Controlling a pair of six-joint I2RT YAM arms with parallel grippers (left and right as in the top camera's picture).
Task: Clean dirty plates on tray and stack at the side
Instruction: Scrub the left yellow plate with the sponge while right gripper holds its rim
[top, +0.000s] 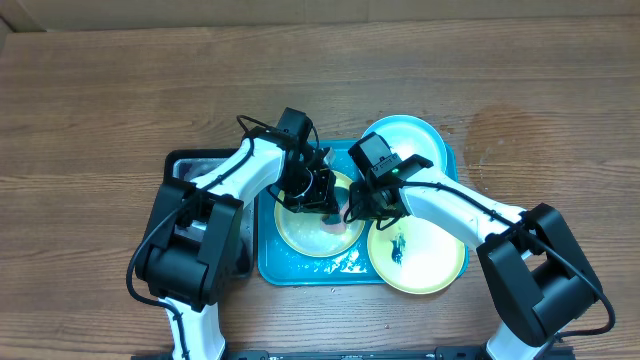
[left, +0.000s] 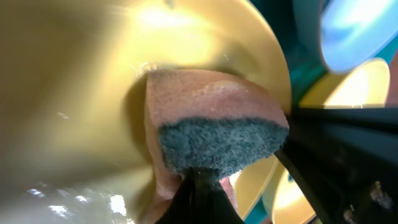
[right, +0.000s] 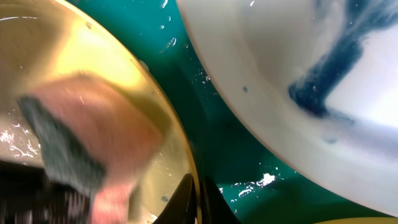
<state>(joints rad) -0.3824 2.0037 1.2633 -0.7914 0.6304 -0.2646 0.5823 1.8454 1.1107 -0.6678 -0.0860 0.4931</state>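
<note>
The turquoise tray (top: 300, 270) holds a yellow-green plate (top: 300, 232) on its left side. A second yellow-green plate (top: 435, 260) with a dark blue smear lies at the right, overhanging the tray. A light blue plate (top: 410, 140) lies at the back right. My left gripper (top: 322, 192) is shut on a pink sponge (left: 211, 106) with a dark green scrub face, pressed onto the left plate (left: 74, 93). My right gripper (right: 199, 199) is shut on that plate's rim (right: 93, 50), with the wet tray (right: 217, 124) and the smeared plate (right: 267, 81) beside it.
A smaller black tray (top: 185, 165) sits left of the turquoise tray, partly under my left arm. The wooden table (top: 520, 100) extends all around. The two arms meet closely over the tray's middle.
</note>
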